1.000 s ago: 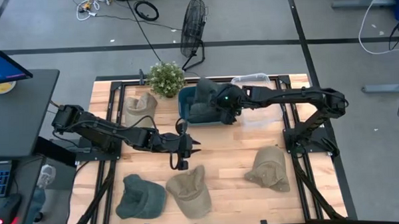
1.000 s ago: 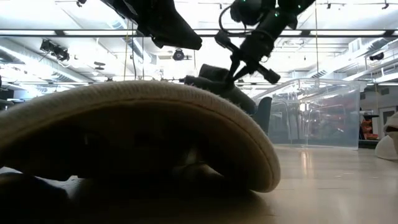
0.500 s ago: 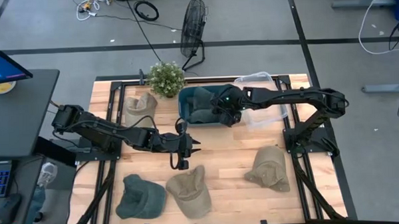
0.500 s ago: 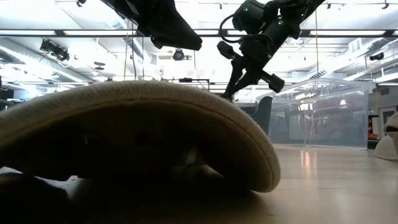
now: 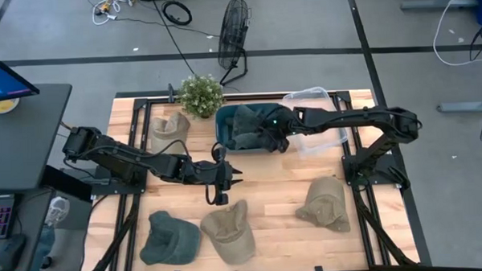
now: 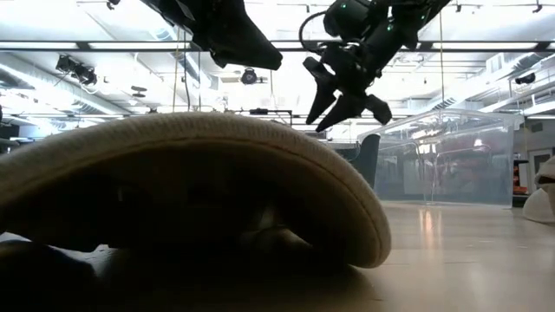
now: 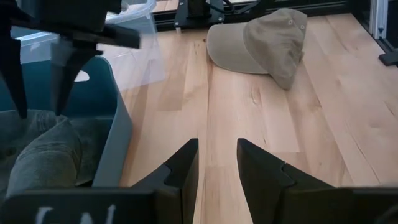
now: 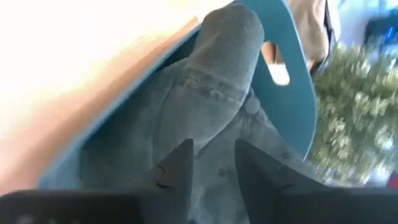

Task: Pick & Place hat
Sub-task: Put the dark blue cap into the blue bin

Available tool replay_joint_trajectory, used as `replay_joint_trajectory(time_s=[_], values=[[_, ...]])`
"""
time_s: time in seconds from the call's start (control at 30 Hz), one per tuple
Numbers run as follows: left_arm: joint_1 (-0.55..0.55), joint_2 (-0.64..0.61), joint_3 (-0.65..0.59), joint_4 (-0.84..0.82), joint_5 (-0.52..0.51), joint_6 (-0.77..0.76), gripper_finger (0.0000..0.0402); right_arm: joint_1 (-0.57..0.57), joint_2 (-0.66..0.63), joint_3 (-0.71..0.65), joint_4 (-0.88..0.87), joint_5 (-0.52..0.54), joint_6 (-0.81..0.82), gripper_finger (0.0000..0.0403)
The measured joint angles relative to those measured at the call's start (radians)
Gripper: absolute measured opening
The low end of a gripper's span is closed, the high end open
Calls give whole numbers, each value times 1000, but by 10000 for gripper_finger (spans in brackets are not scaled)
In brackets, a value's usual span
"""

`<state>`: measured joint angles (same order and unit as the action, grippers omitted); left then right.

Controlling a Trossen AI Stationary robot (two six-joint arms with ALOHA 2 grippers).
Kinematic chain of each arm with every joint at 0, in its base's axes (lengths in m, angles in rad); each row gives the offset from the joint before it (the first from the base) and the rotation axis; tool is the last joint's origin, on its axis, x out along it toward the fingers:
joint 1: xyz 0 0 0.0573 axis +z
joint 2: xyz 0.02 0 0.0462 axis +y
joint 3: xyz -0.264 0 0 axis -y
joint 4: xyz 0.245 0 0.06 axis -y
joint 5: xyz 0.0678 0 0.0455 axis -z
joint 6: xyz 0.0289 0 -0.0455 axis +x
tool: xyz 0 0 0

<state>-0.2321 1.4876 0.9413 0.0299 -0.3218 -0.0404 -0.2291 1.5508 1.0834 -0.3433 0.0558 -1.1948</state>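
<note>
Near the top centre of the high view, the right gripper (image 5: 267,134) hangs over the blue bin (image 5: 223,141), fingers spread and holding nothing. A grey-green hat (image 5: 242,129) lies inside that bin, just below the fingers. The left gripper (image 5: 224,184) waits mid-table, fingers slightly apart, above a tan hat (image 5: 230,231) by the bottom edge.

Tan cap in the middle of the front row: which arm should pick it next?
Left. The left gripper hangs open right next to that tan cap. The right gripper is open over the blue bin, above the dark hat lying in it, farther off.
</note>
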Motion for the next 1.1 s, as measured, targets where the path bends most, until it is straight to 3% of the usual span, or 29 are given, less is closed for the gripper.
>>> replay_joint_trajectory(time_s=[0.27,0.53,0.67,0.83,0.93,1.1], values=[[-3,-87,1,-83,-86,-23,115,202,-67,98,-199,67,395,125],[-26,-278,1,-421,-84,-189,115,363,-139,132,-312,58,780,121],[-45,-332,1,-642,21,-513,115,420,-139,132,-331,57,986,121],[-116,-331,1,-832,204,-965,115,466,-112,133,-325,57,1129,123],[-192,-310,0,-876,290,-1154,115,483,-92,133,-323,57,1170,123],[-366,-266,0,-887,309,-1434,115,493,-65,133,-325,57,1180,123]])
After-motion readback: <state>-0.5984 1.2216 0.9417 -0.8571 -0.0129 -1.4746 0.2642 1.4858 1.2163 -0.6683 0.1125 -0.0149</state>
